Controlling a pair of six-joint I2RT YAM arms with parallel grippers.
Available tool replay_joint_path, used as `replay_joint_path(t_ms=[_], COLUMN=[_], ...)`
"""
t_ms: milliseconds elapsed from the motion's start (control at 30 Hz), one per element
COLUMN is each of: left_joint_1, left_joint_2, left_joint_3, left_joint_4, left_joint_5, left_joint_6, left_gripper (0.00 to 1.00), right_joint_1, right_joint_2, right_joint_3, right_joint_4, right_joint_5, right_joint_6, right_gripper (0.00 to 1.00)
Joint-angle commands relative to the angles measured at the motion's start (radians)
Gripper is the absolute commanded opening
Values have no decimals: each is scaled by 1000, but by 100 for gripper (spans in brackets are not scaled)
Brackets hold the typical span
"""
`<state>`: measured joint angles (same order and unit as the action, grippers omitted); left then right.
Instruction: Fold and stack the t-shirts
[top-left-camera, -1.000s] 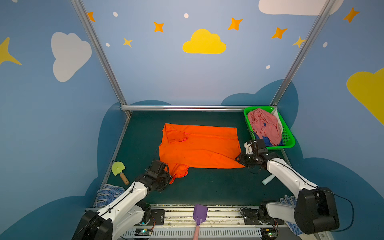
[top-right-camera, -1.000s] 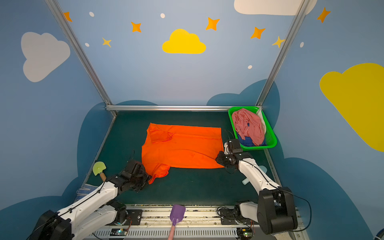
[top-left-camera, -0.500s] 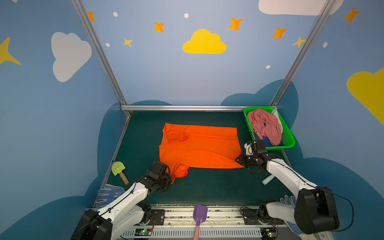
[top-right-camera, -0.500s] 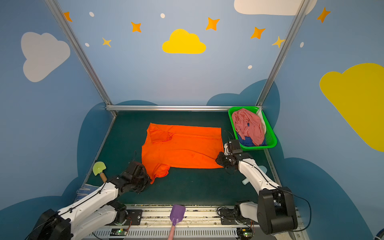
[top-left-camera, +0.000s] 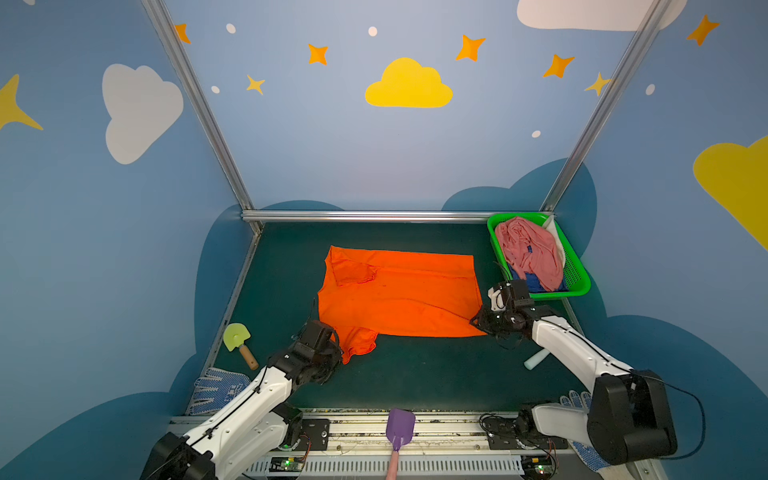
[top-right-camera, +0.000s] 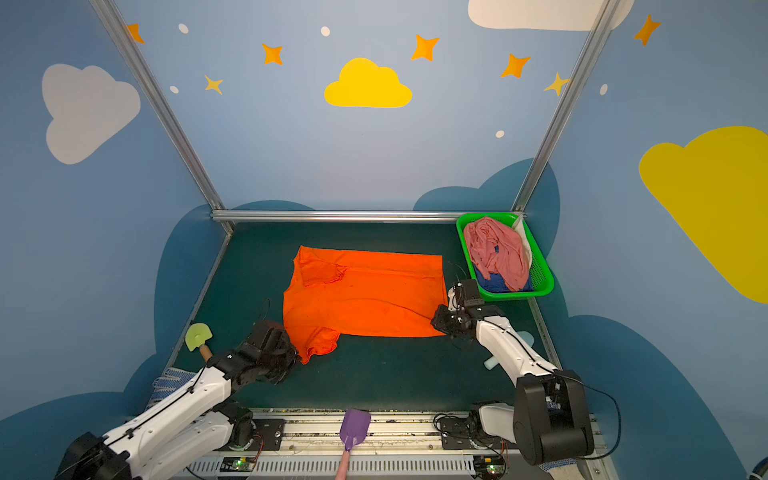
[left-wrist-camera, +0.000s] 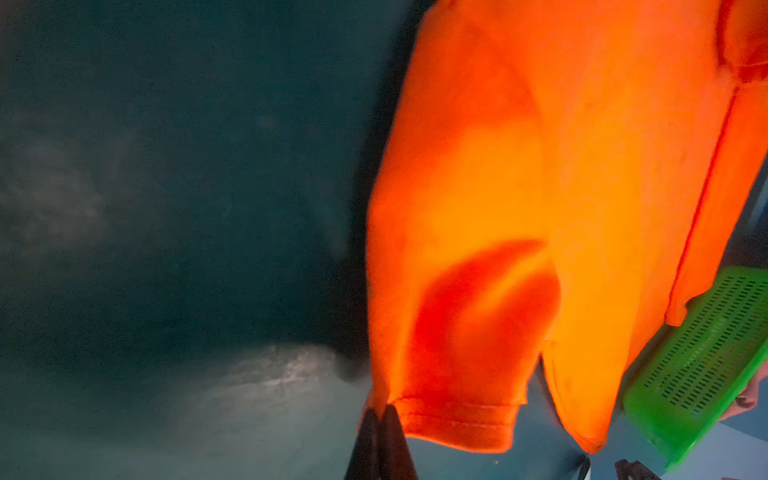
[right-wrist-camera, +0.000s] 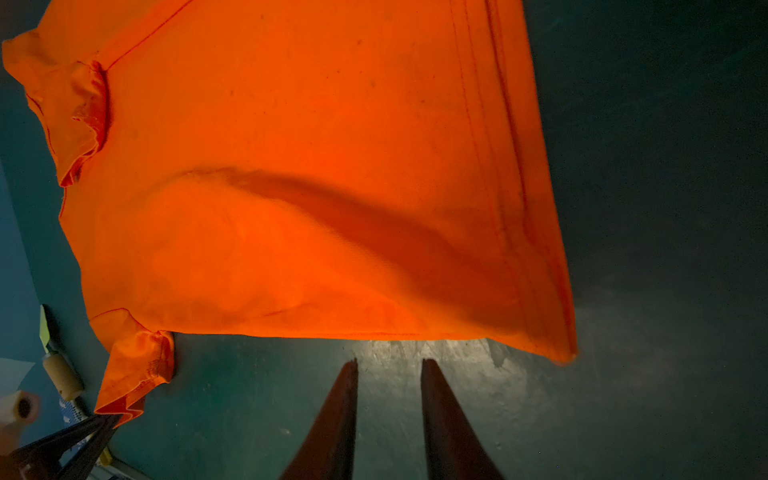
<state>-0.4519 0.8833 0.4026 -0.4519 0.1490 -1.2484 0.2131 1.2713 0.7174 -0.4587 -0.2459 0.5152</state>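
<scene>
Here, the orange t-shirt (top-left-camera: 399, 295) is seen spread nearly flat on the dark green surface (top-left-camera: 415, 374). It is bright, short-sleeved and faintly speckled, with one sleeve folded over its body at the far left corner and the near sleeve sticking out toward the left arm. That near sleeve's hem is pinched by the closed left claw (left-wrist-camera: 380, 409). The right claw (right-wrist-camera: 390, 363) is held slightly parted and empty, just short of the shirt's near right edge. In the green mesh basket (top-left-camera: 575, 276), set at the far right corner, a crumpled pink t-shirt (top-left-camera: 528, 249) is heaped over a dark blue t-shirt (top-left-camera: 530, 282).
</scene>
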Motion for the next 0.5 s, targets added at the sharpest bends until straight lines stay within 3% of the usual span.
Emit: replay_joint_path(t_ms=[0,233,467], left_joint_1=[-2,7,43], left_joint_2=[-5,33,39], left_joint_3=[66,152,190], left_joint_4=[-52,-80,-70], left_joint_5=[-46,-65,-80], left_joint_6=[59,144,184], left_gripper=[5,5,5], right_joint_1=[-6,-54,-94], right_joint_2=[12,26,65], right_joint_3=[43,72,96], right_joint_4=[-67,-165,-204], right_joint_5=[28,90,138], right_joint_6=[-30,-53,-72], right_gripper=[34,44,43])
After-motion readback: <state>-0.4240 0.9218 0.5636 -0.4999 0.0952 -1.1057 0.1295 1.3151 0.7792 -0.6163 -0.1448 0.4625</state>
